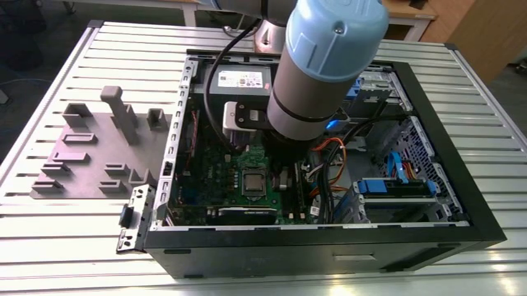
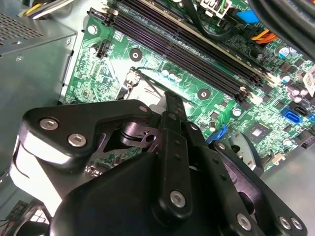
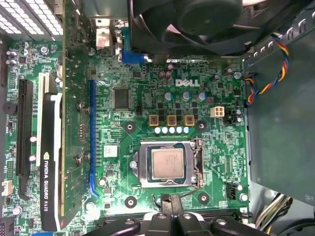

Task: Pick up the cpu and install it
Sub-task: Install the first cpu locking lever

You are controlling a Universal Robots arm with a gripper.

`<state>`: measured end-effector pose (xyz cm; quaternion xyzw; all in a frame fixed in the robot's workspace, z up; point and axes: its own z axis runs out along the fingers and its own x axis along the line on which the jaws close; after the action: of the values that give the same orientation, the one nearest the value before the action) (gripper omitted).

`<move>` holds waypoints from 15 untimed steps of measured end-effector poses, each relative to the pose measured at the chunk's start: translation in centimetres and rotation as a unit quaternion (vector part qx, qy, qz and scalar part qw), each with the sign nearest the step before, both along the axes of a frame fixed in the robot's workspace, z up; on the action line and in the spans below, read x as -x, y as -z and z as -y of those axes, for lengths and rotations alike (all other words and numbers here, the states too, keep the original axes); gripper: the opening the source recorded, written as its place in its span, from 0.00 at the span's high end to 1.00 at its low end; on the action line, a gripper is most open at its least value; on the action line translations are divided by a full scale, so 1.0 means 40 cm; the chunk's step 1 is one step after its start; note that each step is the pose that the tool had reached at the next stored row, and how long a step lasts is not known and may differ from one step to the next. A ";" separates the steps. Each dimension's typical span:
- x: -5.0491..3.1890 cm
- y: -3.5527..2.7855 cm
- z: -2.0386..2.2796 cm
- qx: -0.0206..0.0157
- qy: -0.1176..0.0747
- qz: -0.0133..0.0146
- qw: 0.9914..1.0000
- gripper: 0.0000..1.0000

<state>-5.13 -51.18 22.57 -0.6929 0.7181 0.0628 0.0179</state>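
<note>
The cpu [image 3: 167, 163] lies flat in its socket [image 3: 170, 163] on the green motherboard [image 3: 147, 98], its silver-grey top facing up and the metal socket frame around it on all sides. In the exterior view the same chip [image 1: 252, 182] shows as a small pale square on the board inside the open computer case [image 1: 445, 154], just beside the foot of the arm [image 1: 321, 68].

The arm reaches down into the case from above, and its gripper [image 2: 172, 128] hangs close over the board. In the second wrist view the black linkages and one narrow finger [image 2: 173, 113] stand in front of the socket area, with the long black memory slots [image 2: 197, 54] running across the board beyond. The jaws are pressed together, and nothing can be seen held between them. In the first wrist view the gripper's black parts [image 3: 170, 223] sit at the socket's near edge, clear of the chip itself.

A black graphics card [image 3: 51, 162] stands on edge in a slot well to one side of the socket, and a round black fan [image 3: 192, 19] sits past the socket on the far side from the gripper. The case rests on a slatted metal tabletop [image 1: 494, 105], with a grey parts holder [image 1: 91, 154] on the tabletop beside the case, to the exterior view's left.
</note>
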 end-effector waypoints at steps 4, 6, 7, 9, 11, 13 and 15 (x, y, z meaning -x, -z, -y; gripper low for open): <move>0.000 0.008 0.002 0.000 -0.001 0.000 1.000 0.89; 0.000 0.010 0.003 0.001 -0.001 0.000 1.000 0.89; 0.000 0.010 0.003 0.001 -0.002 0.000 1.000 0.89; 0.000 0.011 0.003 0.004 -0.002 0.000 1.000 0.89; 0.000 0.012 0.003 0.007 -0.002 0.000 1.000 0.89; 0.000 0.014 0.003 0.010 -0.003 0.000 1.000 0.89; 0.000 0.015 0.003 0.014 -0.003 0.000 1.000 0.89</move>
<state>-5.14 -51.30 21.96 -0.6953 0.7167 0.0531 0.0082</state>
